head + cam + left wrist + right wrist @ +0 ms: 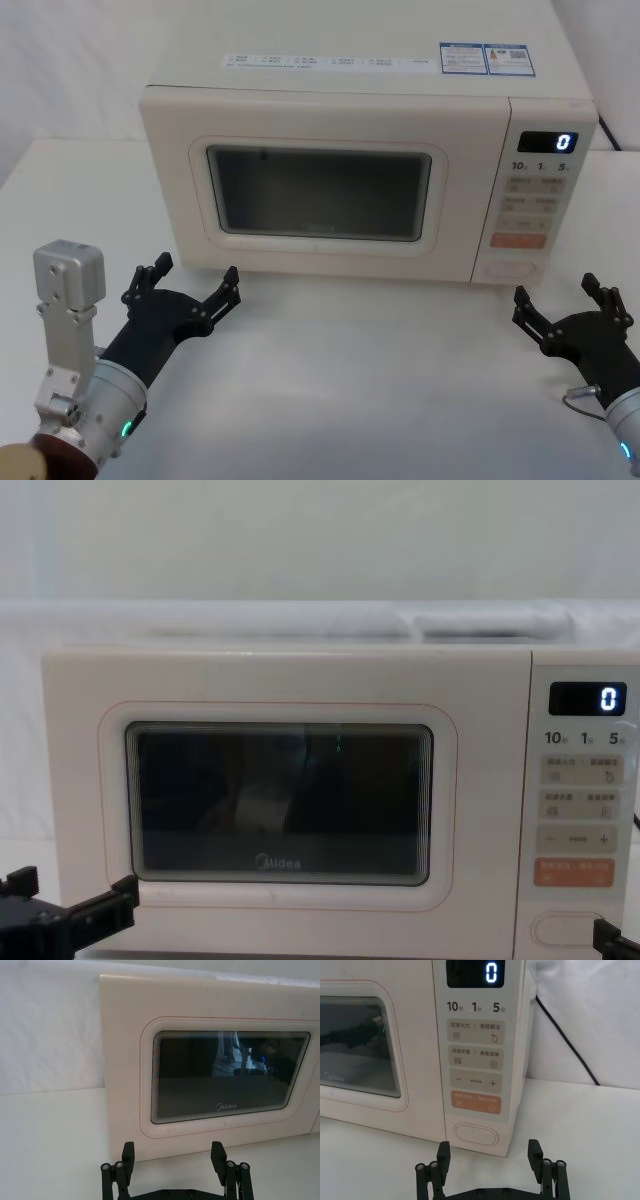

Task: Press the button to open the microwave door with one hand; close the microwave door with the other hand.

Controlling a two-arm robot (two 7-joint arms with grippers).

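The cream microwave [365, 90] stands at the back of the white table with its door [320, 190] shut flush; its display reads 0. The wide cream button [476, 1134] sits at the bottom of the control panel, under the orange key [475, 1102]. My right gripper [490, 1156] is open, low in front of the panel, a short way from the button [512, 268] and not touching it. My left gripper [195, 279] is open in front of the door's lower left corner [125, 1125], also apart from it.
A black power cable [565, 1035] runs down the wall to the right of the microwave. The white table [350, 380] spreads between my two arms. A white wall stands behind.
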